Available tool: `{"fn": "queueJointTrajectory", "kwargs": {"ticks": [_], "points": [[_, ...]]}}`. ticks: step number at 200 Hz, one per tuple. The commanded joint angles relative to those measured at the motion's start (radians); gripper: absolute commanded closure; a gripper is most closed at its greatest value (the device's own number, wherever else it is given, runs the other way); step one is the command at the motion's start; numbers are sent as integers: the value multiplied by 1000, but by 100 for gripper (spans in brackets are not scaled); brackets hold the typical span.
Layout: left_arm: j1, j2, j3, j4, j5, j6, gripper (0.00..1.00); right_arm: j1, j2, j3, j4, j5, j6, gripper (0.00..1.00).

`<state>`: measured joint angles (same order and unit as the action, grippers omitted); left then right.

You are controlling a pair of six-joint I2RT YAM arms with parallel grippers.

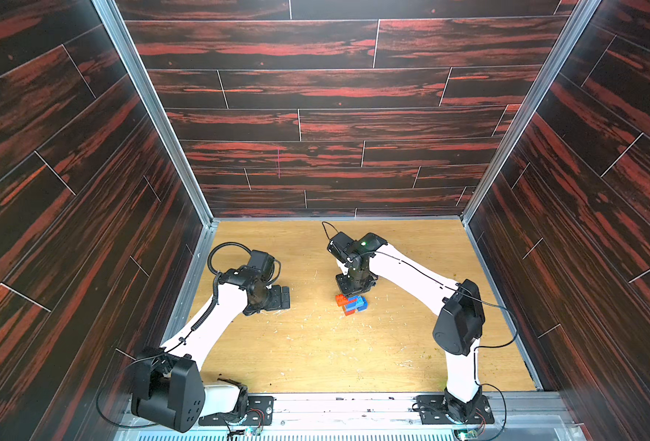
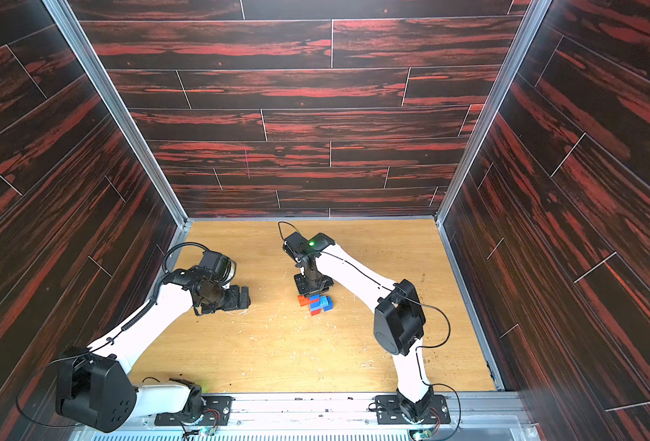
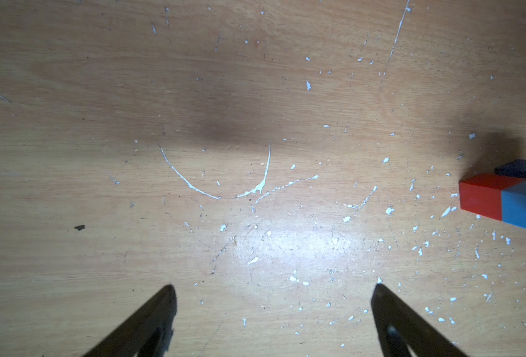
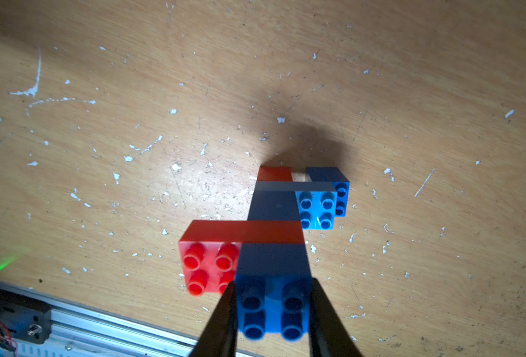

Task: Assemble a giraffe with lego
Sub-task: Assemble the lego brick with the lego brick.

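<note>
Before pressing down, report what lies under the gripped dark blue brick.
The red-orange long brick, one end's studs showing; its studs beneath the dark blue brick are covered.

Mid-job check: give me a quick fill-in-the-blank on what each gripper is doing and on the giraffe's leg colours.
1. The right gripper is shut on the top brick of the giraffe, which is dark ____.
2. The left gripper is ____ and holds nothing.
3. One leg brick is dark blue; the other leg brick is ____.

Missing words: blue; open; red-orange.
</note>
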<state>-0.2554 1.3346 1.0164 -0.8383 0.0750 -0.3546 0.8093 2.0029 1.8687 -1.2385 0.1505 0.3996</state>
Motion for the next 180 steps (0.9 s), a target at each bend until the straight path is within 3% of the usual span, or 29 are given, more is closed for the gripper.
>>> {"fn": "queueJointTrajectory", "kwargs": {"ticks": [1,57,121,180], "points": [[5,-23,11,-22,-5,13,1,-1,71,-12,-93,46,-10,74],[5,-20,11,-25,-7,13,1,-5,50,82,-86,62,-36,50],[5,-15,10,-24,-12,13,1,-5,-36,70,-25,45,-56,45],[4,-11,11,-24,-18,14,1,7,-332,-315,291,28,-32,41]]}}
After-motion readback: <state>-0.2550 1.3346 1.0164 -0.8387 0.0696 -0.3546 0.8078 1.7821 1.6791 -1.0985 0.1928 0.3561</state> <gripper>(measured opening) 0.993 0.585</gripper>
